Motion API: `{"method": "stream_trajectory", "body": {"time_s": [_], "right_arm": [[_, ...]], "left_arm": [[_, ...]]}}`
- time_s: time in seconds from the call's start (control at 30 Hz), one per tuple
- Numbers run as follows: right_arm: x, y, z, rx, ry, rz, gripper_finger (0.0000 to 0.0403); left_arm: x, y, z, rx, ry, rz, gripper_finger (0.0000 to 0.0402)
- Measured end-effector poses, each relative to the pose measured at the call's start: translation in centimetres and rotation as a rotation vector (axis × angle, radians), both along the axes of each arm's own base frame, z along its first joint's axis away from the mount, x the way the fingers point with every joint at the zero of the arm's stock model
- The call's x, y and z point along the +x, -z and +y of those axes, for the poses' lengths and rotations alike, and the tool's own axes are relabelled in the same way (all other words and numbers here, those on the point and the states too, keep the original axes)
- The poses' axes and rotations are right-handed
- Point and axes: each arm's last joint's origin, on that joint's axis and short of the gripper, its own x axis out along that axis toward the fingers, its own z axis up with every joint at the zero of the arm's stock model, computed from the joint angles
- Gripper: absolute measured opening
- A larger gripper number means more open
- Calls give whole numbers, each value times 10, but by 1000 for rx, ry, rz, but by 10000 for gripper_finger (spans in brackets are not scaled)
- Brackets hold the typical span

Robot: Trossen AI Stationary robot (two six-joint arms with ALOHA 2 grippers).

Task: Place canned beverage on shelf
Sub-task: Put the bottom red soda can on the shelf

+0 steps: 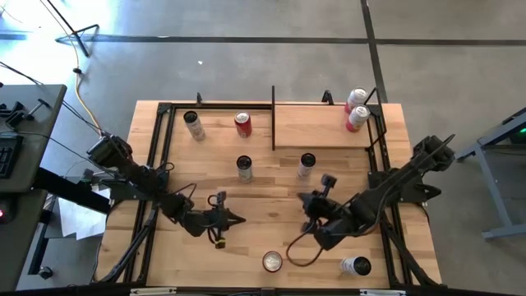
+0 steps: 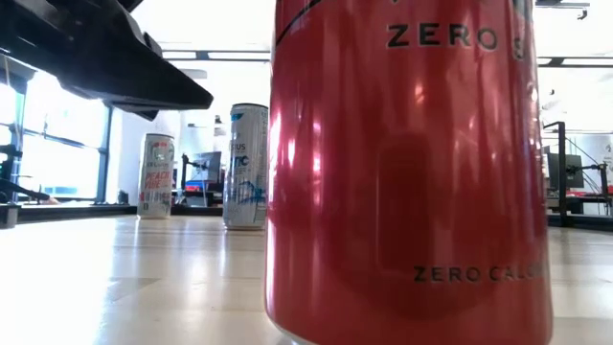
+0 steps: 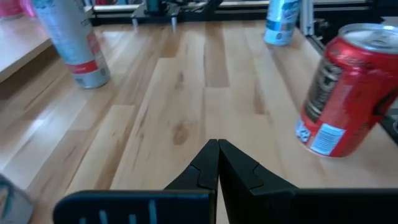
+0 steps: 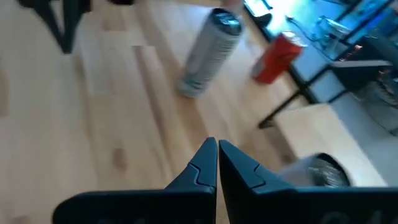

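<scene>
Looking straight down, I have the plank table with the shelf at its far right: a pale wood platform inside black bars, with two cans standing at its right end, one red-and-white and one pinker. The rest of its surface is bare, so there is room.

Both arms sit low over the near half of the table. The left gripper points right with its fingers pressed together on nothing; the right gripper points left, fingers likewise pressed together and empty. So the step in hand, as I judge it, is choosing and reaching for a can.

Candidates on the table: a red can and a pale can stand far left, a dark-banded can stands mid-table, and a silver can stands just near of the shelf's edge. Two more sit at the near edge, both upright.

I would use the right arm on the silver can, since it is nearest both that gripper and the shelf. To do it well I must spread the fingers before closing in, come at the can level with its middle, and square the fingers across it. Then lift clear of the black bar before crossing, and set it on the bare left part, well apart from the two cans already there.
</scene>
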Motion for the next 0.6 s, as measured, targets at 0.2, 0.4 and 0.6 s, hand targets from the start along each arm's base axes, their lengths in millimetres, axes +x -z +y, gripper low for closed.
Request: {"method": "stream_trajectory", "body": {"time_s": [0.2, 0.4, 0.6], "right_arm": [[24, 22, 16, 51, -114, 31, 0], [37, 26, 29, 92, -245, 9, 0], [42, 19, 47, 118, -363, -89, 0]], "left_arm": [[-4, -3, -8, -9, 30, -26, 0], [-12, -3, -17, 0, 33, -42, 0], [-22, -4, -28, 18, 33, -59, 0]]}}
